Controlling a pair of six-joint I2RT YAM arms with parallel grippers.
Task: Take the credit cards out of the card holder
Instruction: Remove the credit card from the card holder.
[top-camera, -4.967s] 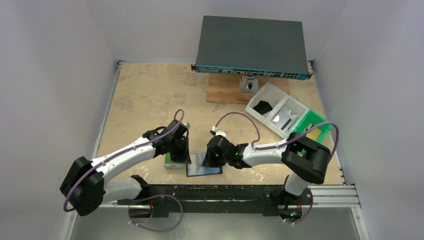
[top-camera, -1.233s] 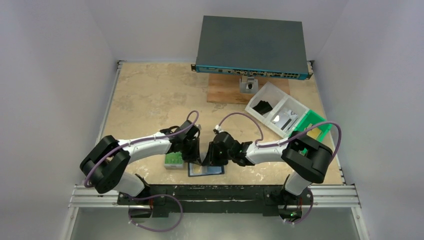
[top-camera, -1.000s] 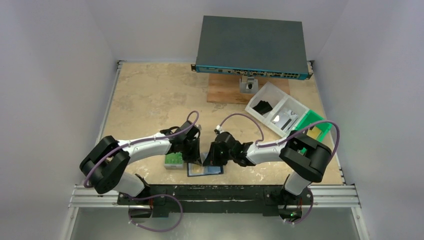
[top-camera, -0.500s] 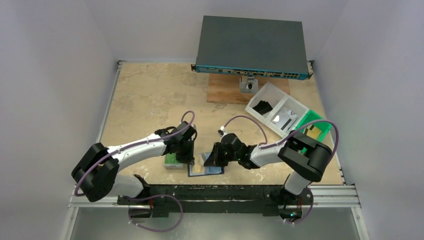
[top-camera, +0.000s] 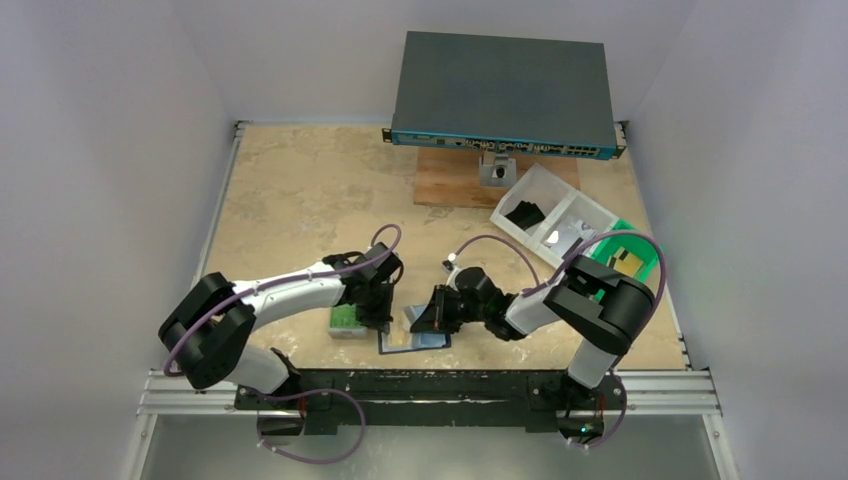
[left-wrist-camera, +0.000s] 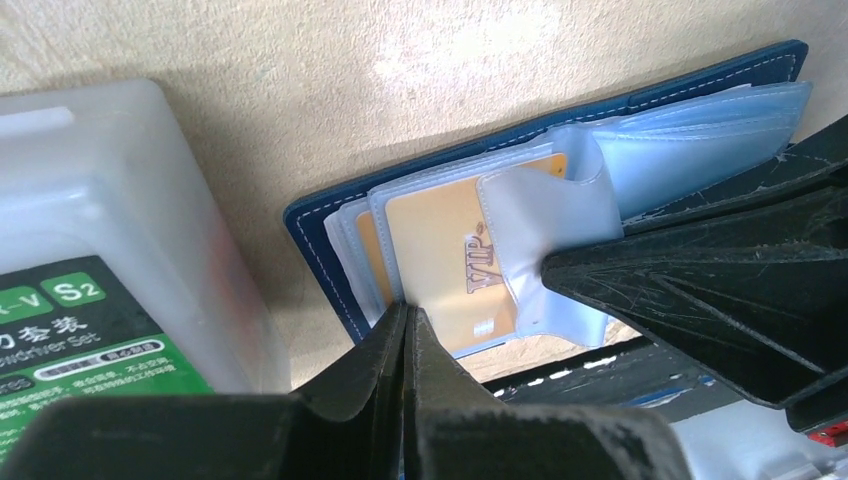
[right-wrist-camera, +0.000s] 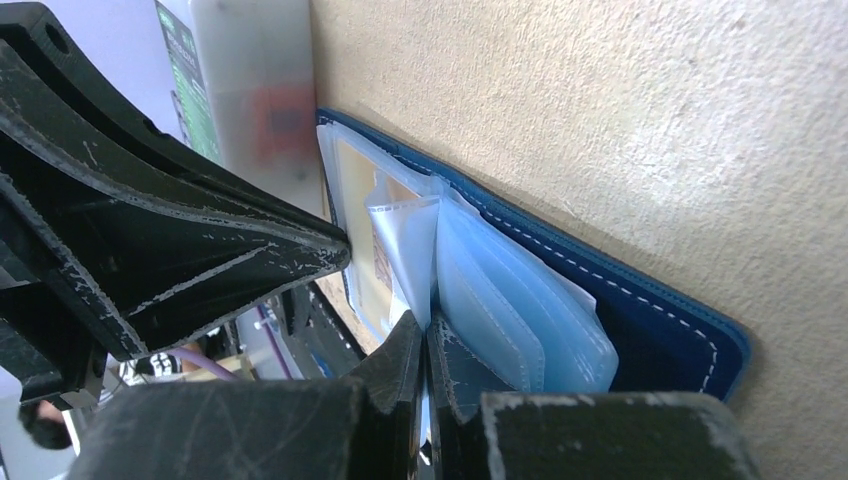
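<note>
The card holder is a navy wallet lying open near the table's front edge, its light-blue clear sleeves fanned up. A tan-gold credit card marked VIP sits in a sleeve; it also shows in the right wrist view. My left gripper is shut, its tips pinching the card's left edge. My right gripper is shut on a clear sleeve flap and holds it up off the card. The two grippers are close together over the wallet.
A grey case with a green label lies against the wallet's left side. A clear parts tray and a green bin stand at the right. A network switch on a wooden block stands at the back.
Both grippers are still at the wallet. The left gripper has gone down to the card. The gold card now shows.
</note>
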